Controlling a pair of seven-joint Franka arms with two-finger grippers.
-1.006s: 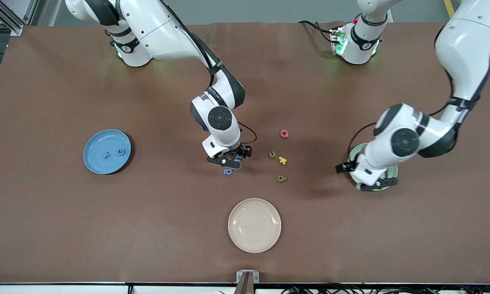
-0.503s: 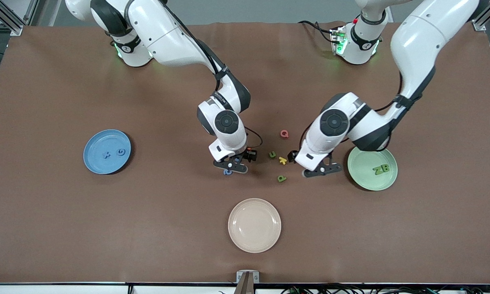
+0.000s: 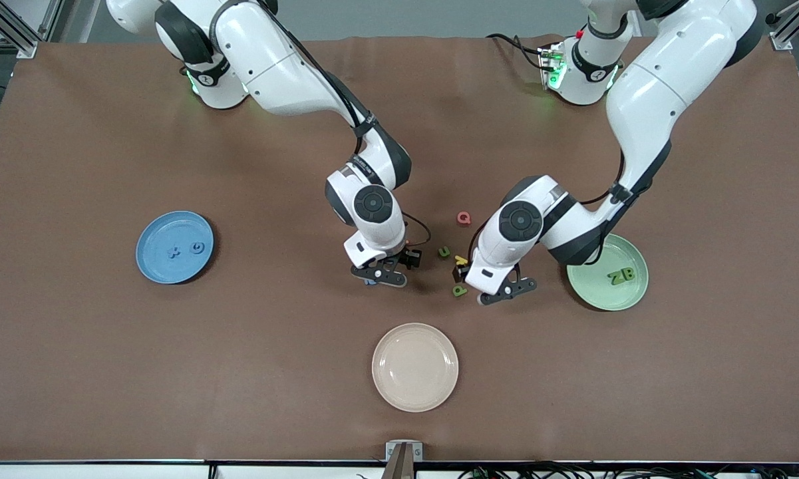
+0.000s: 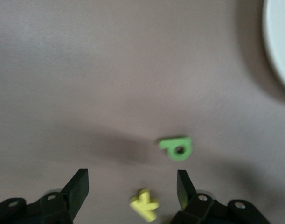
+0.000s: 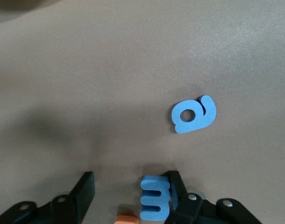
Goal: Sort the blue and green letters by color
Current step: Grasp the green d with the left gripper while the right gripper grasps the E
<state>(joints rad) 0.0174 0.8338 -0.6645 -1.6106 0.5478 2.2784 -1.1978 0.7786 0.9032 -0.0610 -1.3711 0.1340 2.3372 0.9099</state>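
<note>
Swinging off the green plate where Z and B lie, my left gripper now hovers open near green p, mid-frame; my right gripper, jaws apart, brackets blue m, blue a just beside

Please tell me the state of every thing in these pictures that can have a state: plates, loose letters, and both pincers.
Blue plate: holds two blue letters.
Green plate: holds two green letters.
Beige plate: empty.
Blue a: flat on table, untouched.
Blue m: on table, against one right finger.
Green p: on table, untouched.
Green u: on table, untouched.
Left pincer: open, over yellow k.
Right pincer: open, low over blue m.
</note>
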